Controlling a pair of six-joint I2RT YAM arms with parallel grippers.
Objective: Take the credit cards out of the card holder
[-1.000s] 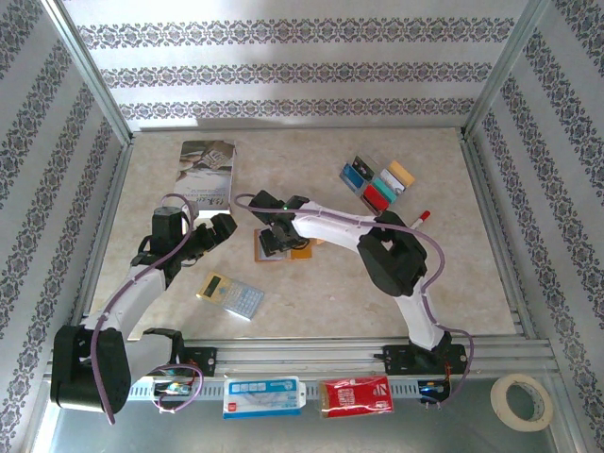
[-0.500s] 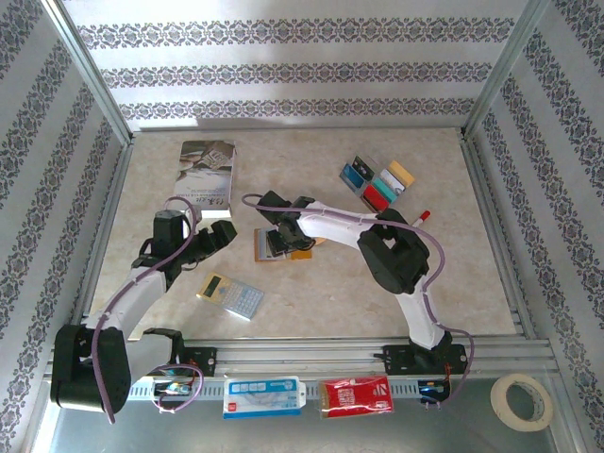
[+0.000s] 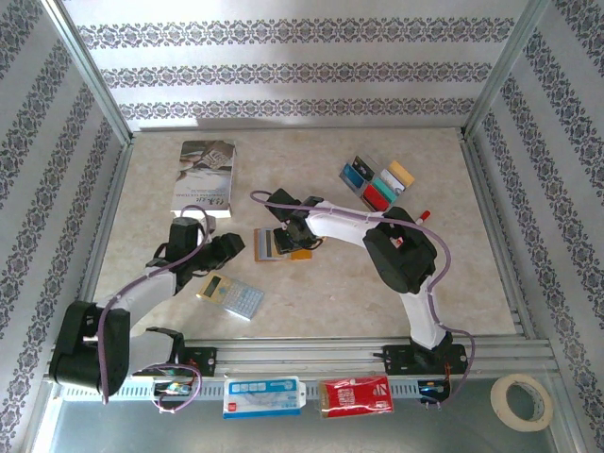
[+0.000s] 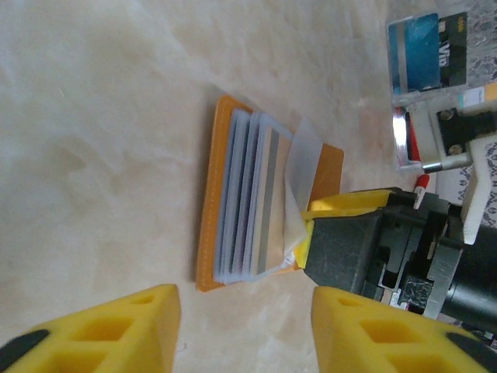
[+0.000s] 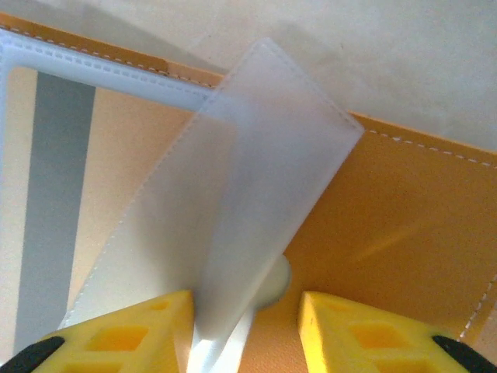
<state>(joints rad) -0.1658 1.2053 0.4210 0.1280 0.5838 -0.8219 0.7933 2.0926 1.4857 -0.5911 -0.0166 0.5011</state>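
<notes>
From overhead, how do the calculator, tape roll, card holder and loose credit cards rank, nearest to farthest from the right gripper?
1. Card holder, directly under the right gripper.
2. Calculator, toward the near left.
3. Loose credit cards, far right.
4. Tape roll, front ledge, right corner.

On the marbled table [image 3: 321, 302] a grey book [image 3: 206, 175] is laid by the far left corner, a calculator [image 3: 231, 296] is set near the front left, a small red pen [image 3: 422, 217] is seen at the right, and a tape roll [image 3: 523, 401] is placed outside the near right corner.
</notes>
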